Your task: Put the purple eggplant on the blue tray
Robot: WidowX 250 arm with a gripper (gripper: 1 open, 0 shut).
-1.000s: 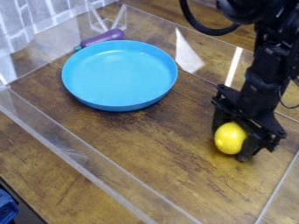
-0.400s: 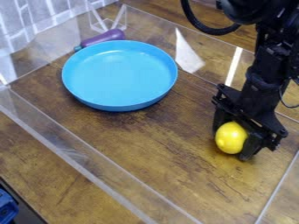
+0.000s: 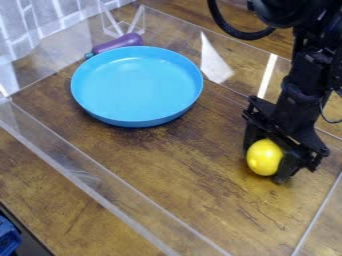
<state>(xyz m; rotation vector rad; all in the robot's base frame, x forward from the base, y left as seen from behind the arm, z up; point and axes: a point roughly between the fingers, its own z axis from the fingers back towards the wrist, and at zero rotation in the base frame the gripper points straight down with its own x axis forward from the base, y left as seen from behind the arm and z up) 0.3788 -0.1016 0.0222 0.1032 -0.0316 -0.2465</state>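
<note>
Still-life simple: black claw (image 3: pixel 273 150) closed around the yellow lemon (image 3: pixel 263 157) (no readable writing anywhere).

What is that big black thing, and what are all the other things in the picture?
The big black thing is a robot arm. It comes down from the top right, and at its lower end is its black gripper, a bit like a hand. The picture comes from one camera that looks down at the brown wooden table from above.

At the gripper is a round yellow toy lemon. The gripper is closed around it, or very nearly; the black parts hide some of it.

The big round shallow bright-blue plastic tray has nothing in it. Just past its far edge lies a small long purple toy eggplant. That is what the robot should put on the tray, but it isn't there yet.
</note>
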